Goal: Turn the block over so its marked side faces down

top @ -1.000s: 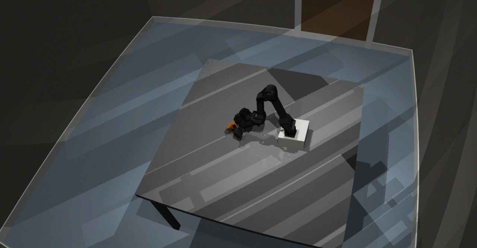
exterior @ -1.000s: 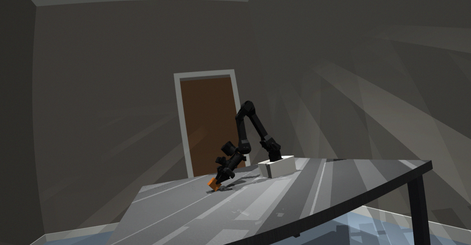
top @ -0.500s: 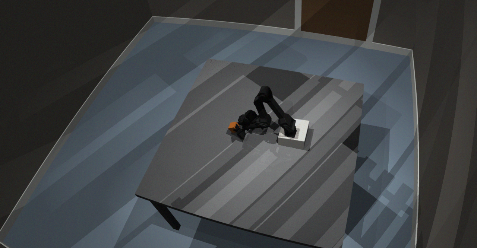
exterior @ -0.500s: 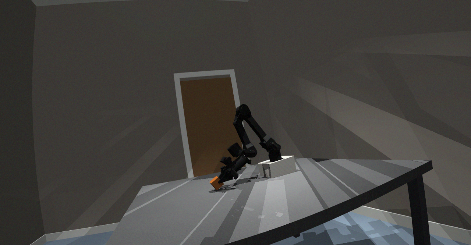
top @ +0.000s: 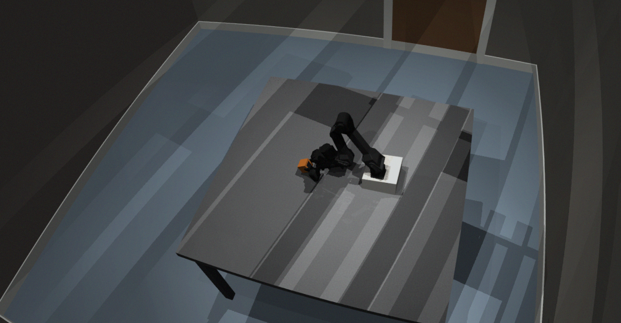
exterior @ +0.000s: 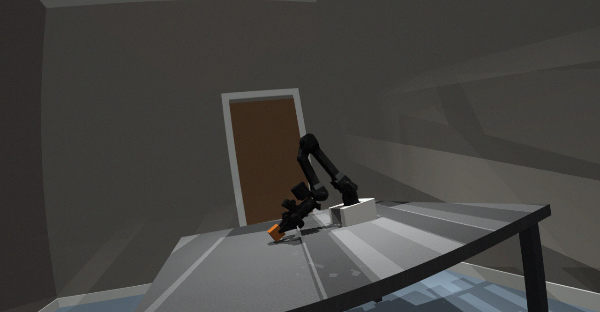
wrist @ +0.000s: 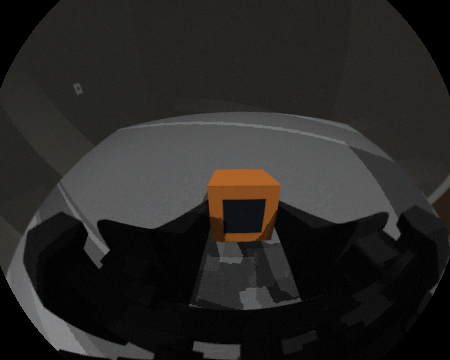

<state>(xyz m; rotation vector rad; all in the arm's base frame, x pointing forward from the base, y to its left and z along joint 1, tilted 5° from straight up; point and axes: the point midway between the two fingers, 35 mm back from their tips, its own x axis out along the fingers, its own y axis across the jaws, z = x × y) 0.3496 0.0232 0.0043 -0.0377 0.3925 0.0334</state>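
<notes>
An orange block (top: 303, 165) (exterior: 275, 232) (wrist: 216, 195) is held between the fingertips of my gripper (wrist: 241, 204), which is shut on it. A dark square mark (wrist: 243, 216) shows on the block's face toward the wrist camera. In the exterior view the block is tilted, with its lowest corner at or just above the table (top: 243, 199) (exterior: 235, 263). Whether that corner touches the table I cannot tell. The gripper slants down toward the block from the arm's side. The block's far face and underside are hidden in the wrist view.
The arm's white base box (top: 393, 173) (exterior: 360, 212) stands on the table to the right of the block in the top and exterior views. The arm's links arch up between the base and the gripper. The table's near edge (exterior: 419, 262) crosses the lower right in the exterior view.
</notes>
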